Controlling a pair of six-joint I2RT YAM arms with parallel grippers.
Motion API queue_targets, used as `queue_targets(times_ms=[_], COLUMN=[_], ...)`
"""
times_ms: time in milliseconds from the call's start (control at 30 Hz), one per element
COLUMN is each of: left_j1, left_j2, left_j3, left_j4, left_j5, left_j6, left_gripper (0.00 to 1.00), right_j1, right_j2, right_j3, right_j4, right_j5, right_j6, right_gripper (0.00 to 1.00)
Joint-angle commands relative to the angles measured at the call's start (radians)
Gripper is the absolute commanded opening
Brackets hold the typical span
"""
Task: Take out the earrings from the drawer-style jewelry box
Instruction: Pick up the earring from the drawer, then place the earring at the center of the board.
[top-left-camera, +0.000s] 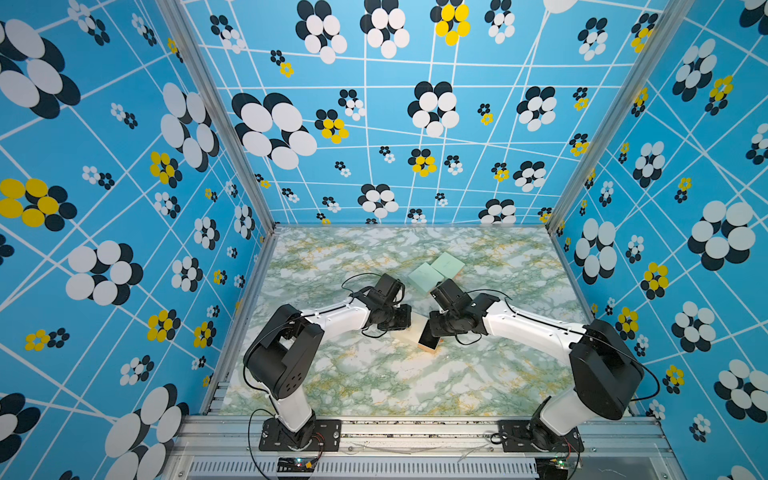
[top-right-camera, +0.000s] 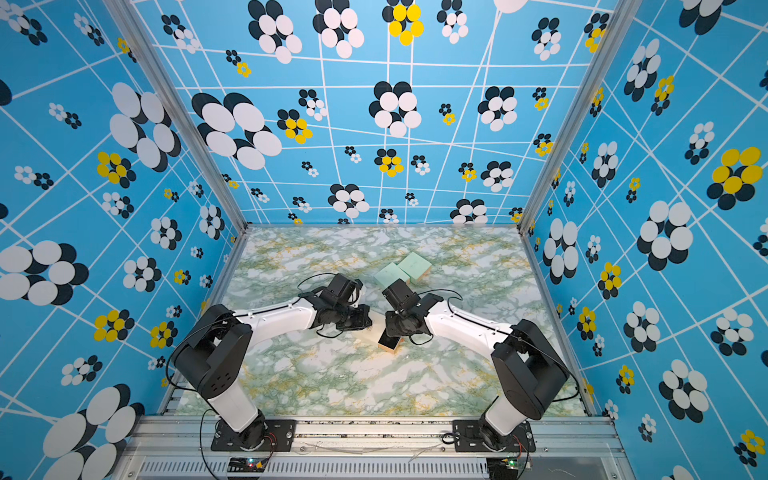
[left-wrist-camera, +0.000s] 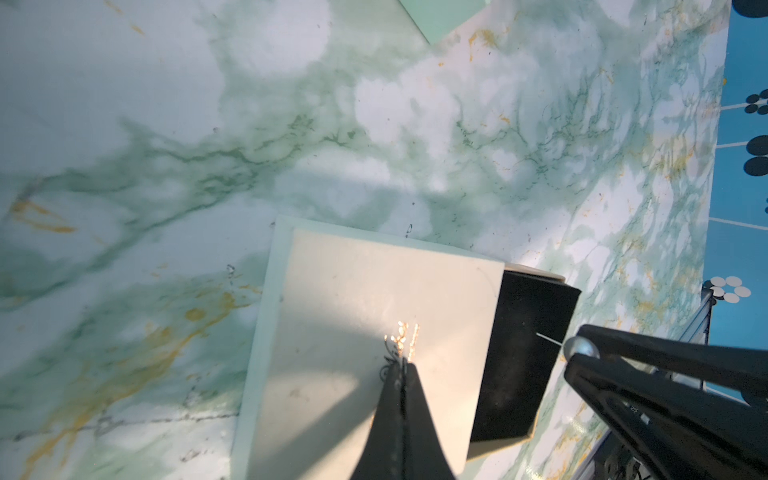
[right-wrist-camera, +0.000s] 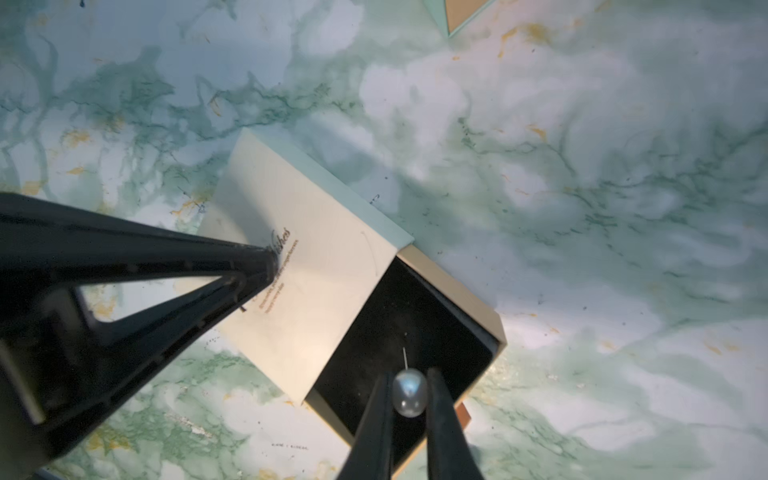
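The jewelry box lies mid-table: a cream sleeve (right-wrist-camera: 324, 282) with its black-lined drawer (right-wrist-camera: 428, 324) pulled partway out. In both top views the box (top-left-camera: 429, 340) (top-right-camera: 388, 343) peeks out between the two wrists. My right gripper (right-wrist-camera: 410, 372) is shut on a pearl earring (right-wrist-camera: 409, 392), whose thin pin points out over the drawer's black lining. My left gripper (left-wrist-camera: 401, 365) is shut, its tips resting on the sleeve's top (left-wrist-camera: 353, 311) at the gold lettering. The left wrist view also shows the earring (left-wrist-camera: 579, 347) in the right gripper's tips beside the drawer (left-wrist-camera: 523, 353).
Two mint-green square boxes (top-left-camera: 446, 265) (top-left-camera: 424, 276) sit just behind the grippers, touching each other. The marble-patterned table (top-left-camera: 374, 374) is walled by blue flowered panels on three sides. Both arms reach inward from the front rail.
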Motion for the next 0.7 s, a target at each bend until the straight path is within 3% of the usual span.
queue_targets(times_ms=[0, 667], left_j1=[0.004, 0.005], left_j2=[0.091, 0.085], left_j3=[-0.035, -0.036], left_j4=[-0.126, -0.117], left_j5=[-0.097, -0.097], left_j6=[0.019, 0.017], left_gripper=[0.0, 0.0], right_j1=[-0.006, -0.028], right_j2=[-0.018, -0.178], right_j3=[-0.038, -0.218], right_j4=[0.004, -0.057], right_j5=[0.009, 0.069], right_j6=[0.032, 0.112], right_gripper=[0.05, 0.03])
